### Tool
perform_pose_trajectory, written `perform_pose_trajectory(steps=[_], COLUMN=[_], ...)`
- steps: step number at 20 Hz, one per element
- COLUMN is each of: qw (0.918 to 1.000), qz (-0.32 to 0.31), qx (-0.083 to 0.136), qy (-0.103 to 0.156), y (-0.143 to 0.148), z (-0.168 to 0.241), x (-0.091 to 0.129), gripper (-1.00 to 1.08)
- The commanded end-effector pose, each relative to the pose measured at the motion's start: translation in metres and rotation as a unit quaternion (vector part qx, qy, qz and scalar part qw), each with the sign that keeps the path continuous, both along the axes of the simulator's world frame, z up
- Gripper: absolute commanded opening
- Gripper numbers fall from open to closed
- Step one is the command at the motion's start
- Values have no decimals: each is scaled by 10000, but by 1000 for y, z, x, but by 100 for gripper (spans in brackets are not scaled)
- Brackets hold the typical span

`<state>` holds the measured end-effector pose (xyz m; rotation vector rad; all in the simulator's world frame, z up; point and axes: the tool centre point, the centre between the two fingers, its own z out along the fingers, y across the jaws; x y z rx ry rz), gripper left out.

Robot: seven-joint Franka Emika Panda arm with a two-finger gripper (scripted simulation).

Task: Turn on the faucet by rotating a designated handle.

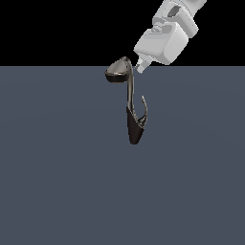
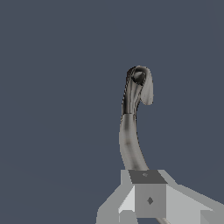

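The faucet [image 1: 129, 98] stands upright on the grey floor, with a dark tapered base [image 1: 134, 130], a thin neck and a flattened oval head [image 1: 117, 71]. The handle [image 1: 143, 109] is a short curved silver lever that rises from the base on the exterior view's right. My gripper [image 1: 140, 66] hangs from the upper right. Its fingertips look closed together and hold nothing. They are beside the top of the neck, just right of the head and well above the handle. In the wrist view a curved grey part of the faucet [image 2: 129, 144] runs away from my gripper [image 2: 149, 199].
A flat grey-blue floor [image 1: 57, 182] lies all around the faucet, under a black background. The white arm link [image 1: 165, 40] reaches in from the exterior view's upper right.
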<state>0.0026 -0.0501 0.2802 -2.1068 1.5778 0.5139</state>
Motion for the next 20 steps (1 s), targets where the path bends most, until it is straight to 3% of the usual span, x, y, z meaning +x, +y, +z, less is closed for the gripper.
perform_pose_trajectory(steps=[1, 10, 20], qw=[9986, 9827, 9714], qz=[-455, -1600, -2050], qx=[209, 755, 979], qy=[155, 545, 696], y=[-8, -28, -35], z=[-21, -78, -102], x=[11, 32, 38], gripper=[-100, -100, -100])
